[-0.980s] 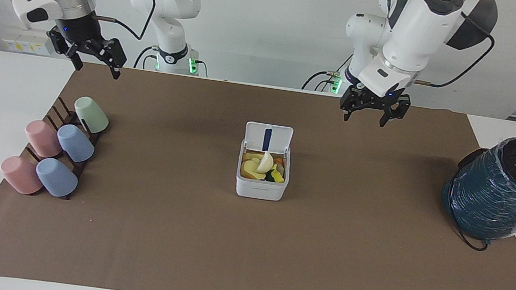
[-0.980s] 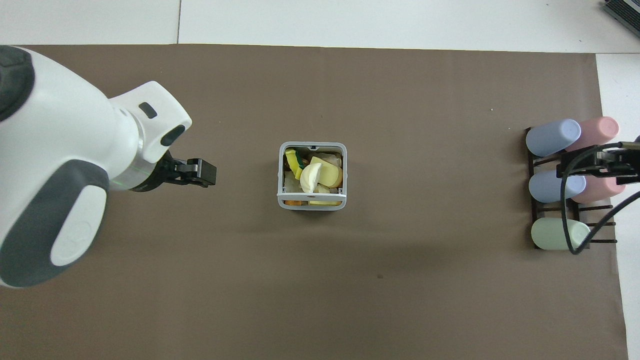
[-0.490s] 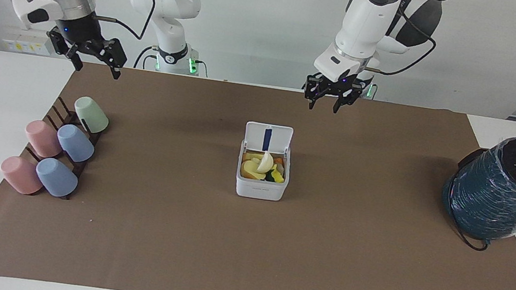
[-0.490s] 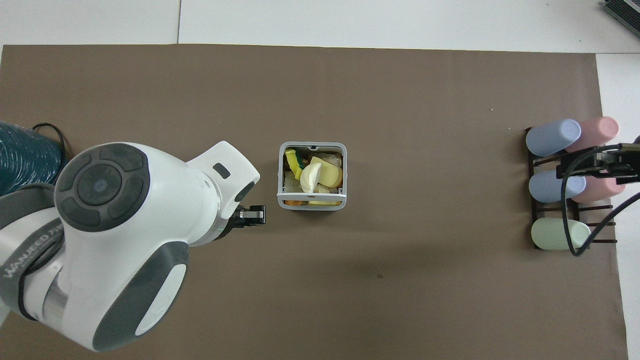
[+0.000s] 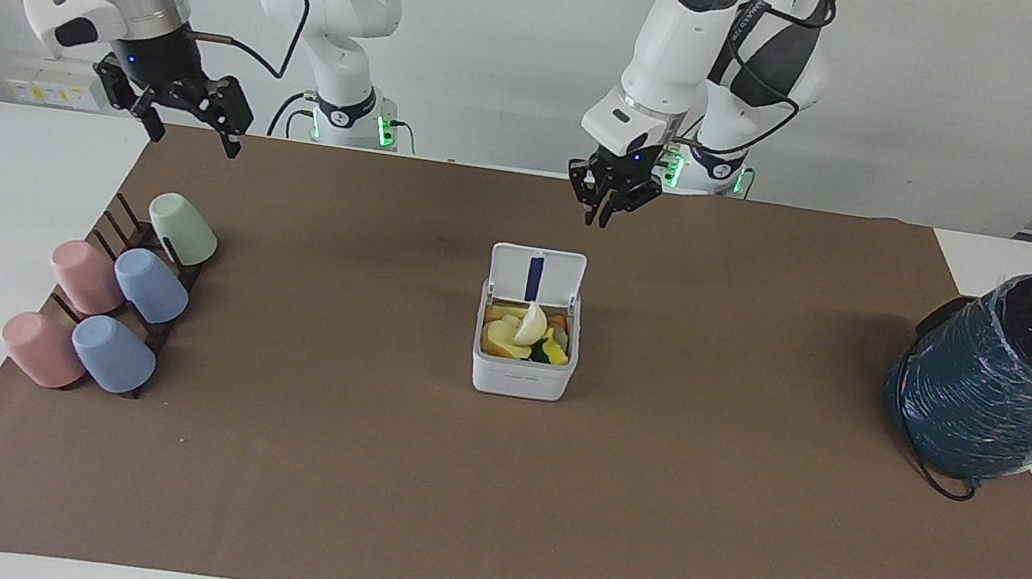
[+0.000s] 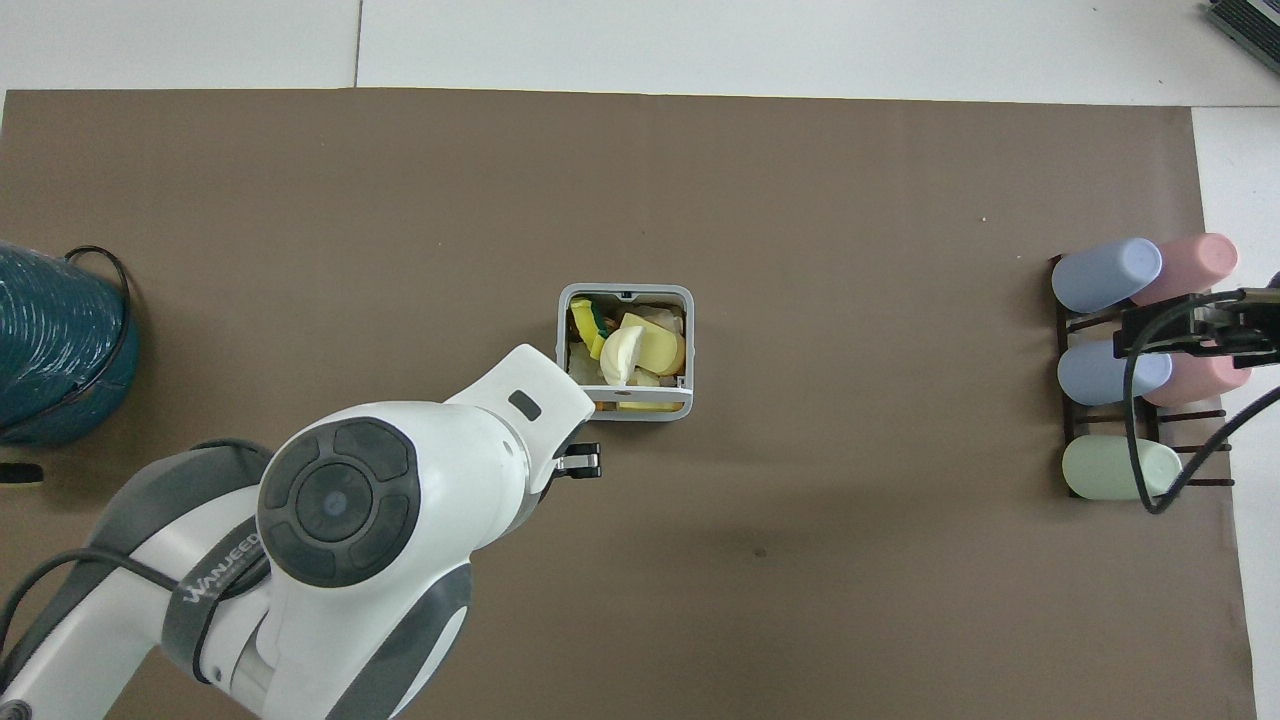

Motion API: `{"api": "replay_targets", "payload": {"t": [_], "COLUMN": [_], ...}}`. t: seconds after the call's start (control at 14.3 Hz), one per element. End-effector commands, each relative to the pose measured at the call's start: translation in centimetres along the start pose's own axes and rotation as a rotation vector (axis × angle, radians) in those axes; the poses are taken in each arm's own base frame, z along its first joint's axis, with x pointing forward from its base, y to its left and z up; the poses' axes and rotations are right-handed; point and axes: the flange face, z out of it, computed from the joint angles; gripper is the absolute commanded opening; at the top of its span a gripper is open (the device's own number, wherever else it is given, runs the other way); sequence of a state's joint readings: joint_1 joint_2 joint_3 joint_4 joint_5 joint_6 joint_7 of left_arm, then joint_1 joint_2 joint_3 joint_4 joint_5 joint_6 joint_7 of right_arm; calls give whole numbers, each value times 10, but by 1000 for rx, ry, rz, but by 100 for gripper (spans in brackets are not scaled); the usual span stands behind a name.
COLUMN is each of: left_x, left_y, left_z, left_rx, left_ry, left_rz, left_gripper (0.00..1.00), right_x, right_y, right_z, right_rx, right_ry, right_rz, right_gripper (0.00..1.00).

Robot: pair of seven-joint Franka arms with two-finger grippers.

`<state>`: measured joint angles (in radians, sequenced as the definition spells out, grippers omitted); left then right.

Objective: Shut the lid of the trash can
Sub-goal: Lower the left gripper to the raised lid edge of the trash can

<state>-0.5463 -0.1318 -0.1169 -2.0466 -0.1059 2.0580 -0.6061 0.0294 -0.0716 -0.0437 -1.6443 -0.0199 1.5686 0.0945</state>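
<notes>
The white trash can (image 5: pixel 522 371) stands in the middle of the brown mat, filled with yellow and white scraps. Its lid (image 5: pixel 536 275) stands upright on the edge nearest the robots, blue strip showing; in the overhead view the lid (image 6: pixel 625 409) is seen edge-on. My left gripper (image 5: pixel 607 214) hangs in the air over the mat close to the lid's hinge side, apart from it; in the overhead view its tip (image 6: pixel 582 465) shows just off the can's (image 6: pixel 560 345) corner. My right gripper (image 5: pixel 192 121) is open and empty and waits above the cup rack.
A dark rack (image 5: pixel 106 222) with several pastel cups lies toward the right arm's end (image 6: pixel 1075 400). A large dark teal wrapped cylinder (image 5: pixel 1007 389) (image 6: pixel 50 340) stands toward the left arm's end. The brown mat (image 5: pixel 485 507) covers the table.
My left arm has swung from its own end of the table toward the middle, bringing its gripper close to the upright lid. The right arm, can and lid have not moved.
</notes>
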Motion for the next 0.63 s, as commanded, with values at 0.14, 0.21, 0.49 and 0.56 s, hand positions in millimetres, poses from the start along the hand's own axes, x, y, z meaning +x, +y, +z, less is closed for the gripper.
{"api": "replay_targets", "payload": {"t": [0.14, 0.21, 0.49, 0.56], "left_x": [8, 15, 39, 46], "left_y": [21, 21, 22, 23], "left_z": [31, 34, 49, 56], "left_rx": [-99, -114, -193, -213], "left_ry": [86, 106, 187, 210], "left_rz": [-116, -127, -218, -233], "left_gripper": [13, 13, 13, 13], "right_x": [-3, -3, -3, -3], "right_y": [6, 6, 6, 6], "right_z": [0, 0, 0, 0], "right_rx": [-6, -6, -6, -6], "right_ry": [0, 0, 0, 0], "right_rz": [-26, -26, -26, -26], "right_gripper": [100, 100, 100, 100]}}
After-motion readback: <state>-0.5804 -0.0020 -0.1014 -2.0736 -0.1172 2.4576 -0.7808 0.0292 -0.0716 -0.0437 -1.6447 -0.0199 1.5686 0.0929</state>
